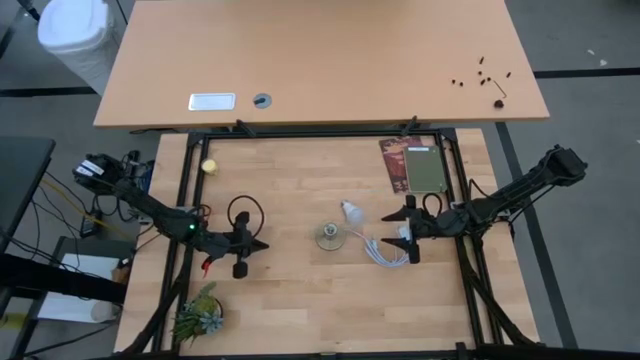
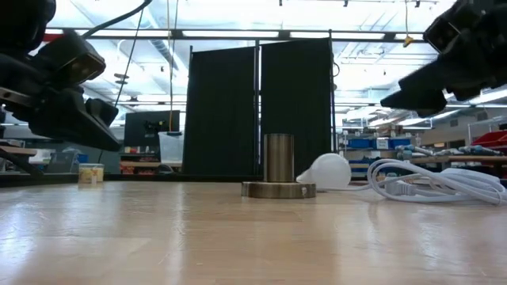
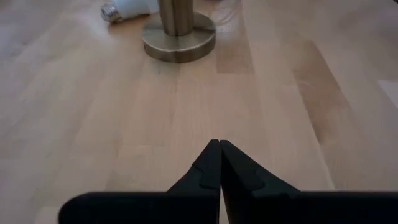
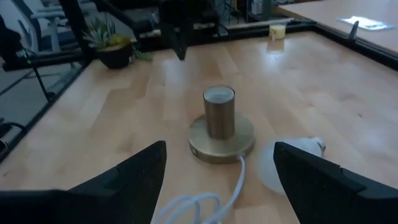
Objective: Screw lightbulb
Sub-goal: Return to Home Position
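The white lightbulb [image 1: 350, 210] lies on its side on the wooden table, just to the far right of the metal socket [image 1: 329, 237], which stands upright on its round base. The bulb also shows in the low view [image 2: 326, 171] and the right wrist view [image 4: 292, 165]. My left gripper [image 1: 264, 243] is shut and empty, left of the socket, pointing at it [image 3: 178, 28]. My right gripper [image 1: 408, 228] is open and empty, right of the socket, above the white cable [image 1: 380, 248].
A small yellow cylinder [image 1: 210, 167] lies at the far left. A potted plant [image 1: 197, 313] stands at the near left. A dark card and a green board [image 1: 414, 166] lie at the far right. Black frame rails [image 1: 300, 133] border the table.
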Controlling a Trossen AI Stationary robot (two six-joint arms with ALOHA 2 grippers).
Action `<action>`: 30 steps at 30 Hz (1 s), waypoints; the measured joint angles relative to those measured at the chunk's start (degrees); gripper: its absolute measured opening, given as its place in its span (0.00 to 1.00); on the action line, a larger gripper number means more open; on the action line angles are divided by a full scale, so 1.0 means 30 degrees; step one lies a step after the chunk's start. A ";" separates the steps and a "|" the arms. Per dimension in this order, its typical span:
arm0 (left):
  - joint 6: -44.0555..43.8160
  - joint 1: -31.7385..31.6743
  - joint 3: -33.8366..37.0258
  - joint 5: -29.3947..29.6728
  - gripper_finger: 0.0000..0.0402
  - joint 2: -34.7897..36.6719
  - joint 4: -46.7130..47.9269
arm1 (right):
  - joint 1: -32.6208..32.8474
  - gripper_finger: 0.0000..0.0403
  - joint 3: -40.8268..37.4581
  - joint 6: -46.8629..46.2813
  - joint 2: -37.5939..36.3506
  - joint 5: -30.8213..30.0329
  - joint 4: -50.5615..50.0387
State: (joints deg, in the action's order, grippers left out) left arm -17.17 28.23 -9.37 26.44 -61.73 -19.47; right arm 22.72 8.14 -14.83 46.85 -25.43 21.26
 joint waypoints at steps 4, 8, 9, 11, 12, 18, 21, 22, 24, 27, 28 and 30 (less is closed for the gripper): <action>0.0159 0.0000 0.0000 -0.0221 0.02 0.0000 -0.0093 | 0.0001 0.76 -0.0689 0.0000 0.0000 0.0000 -0.0349; 0.0146 0.0000 -0.0007 -0.0226 0.02 0.0000 -0.0210 | 0.0016 0.76 -0.1716 0.0000 0.0000 0.0007 -0.0621; 0.0146 0.0000 -0.0007 -0.0226 0.02 0.0000 -0.0323 | 0.0016 0.76 -0.1993 -0.0003 0.0000 0.0007 -0.0619; 0.0146 0.0000 -0.0007 -0.0226 0.02 0.0000 -0.0664 | 0.0016 0.76 -0.2568 0.0000 -0.0006 0.0007 -0.0622; 0.0146 0.0000 -0.0012 -0.0226 0.02 0.0000 -0.0827 | 0.0015 0.76 -0.2607 -0.0036 -0.0007 0.0025 -0.1341; 0.0138 0.0000 -0.0015 -0.0246 0.02 -0.0007 -0.1627 | 0.0016 0.76 -0.2607 -0.0015 -0.0075 0.0061 -0.2757; 0.0144 0.0000 0.0047 -0.0246 0.02 0.0140 -0.1789 | 0.0016 0.76 -0.2607 -0.0015 -0.0265 0.0058 -0.2785; 0.0138 0.0000 0.0216 -0.0250 0.02 0.0434 -0.1863 | 0.0016 0.76 -0.2607 -0.0015 -0.0379 0.0066 -0.2836; 0.0138 0.0000 0.0671 -0.0243 0.02 0.1091 -0.2339 | 0.0016 0.76 -0.2607 -0.0011 -0.0524 0.0058 -0.2992; 0.0138 0.0000 0.1653 -0.0226 0.02 0.2396 -0.2112 | 0.0016 0.76 -0.2607 -0.0007 -0.0850 0.0058 -0.3495; 0.0138 0.0000 0.1967 -0.0226 0.02 0.2649 -0.2172 | 0.0016 0.76 -0.2607 -0.0004 -0.1019 0.0058 -0.3758; 0.0136 0.0000 0.2637 -0.0218 0.02 0.3174 -0.2111 | 0.0016 0.76 -0.2607 -0.0002 -0.1418 0.0058 -0.4438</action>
State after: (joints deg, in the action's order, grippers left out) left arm -16.76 28.23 -1.46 25.78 -52.21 -25.80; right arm 22.76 0.32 -14.84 42.60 -25.26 7.95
